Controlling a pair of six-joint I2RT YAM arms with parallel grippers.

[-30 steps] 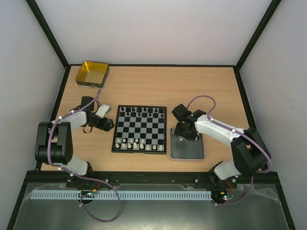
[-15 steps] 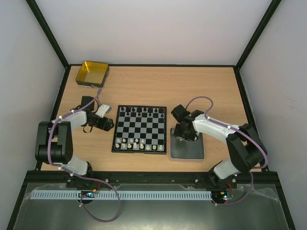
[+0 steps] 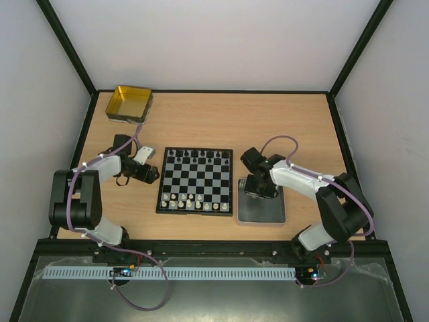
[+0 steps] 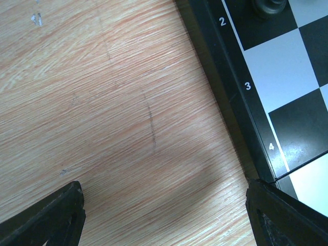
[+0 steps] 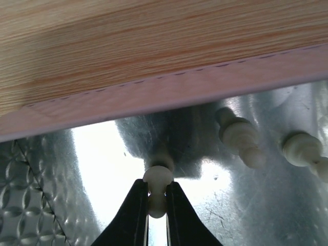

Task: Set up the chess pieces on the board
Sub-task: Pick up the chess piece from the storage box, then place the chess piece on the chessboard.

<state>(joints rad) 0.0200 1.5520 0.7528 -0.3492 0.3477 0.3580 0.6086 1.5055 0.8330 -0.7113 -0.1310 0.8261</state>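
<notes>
The right gripper (image 5: 157, 197) pinches a cream piece (image 5: 158, 177) in the tray (image 5: 41, 169), right of the board (image 3: 196, 181); a straight, slow lift should clear the two pieces (image 5: 241, 138) lying beside it. The left gripper (image 4: 164, 212) hangs open at the board's left edge; the far-left tin (image 3: 124, 119) looks bare.

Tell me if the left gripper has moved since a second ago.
No. The left gripper sits at the same spot beside the left edge of the board, jaws open.
</notes>
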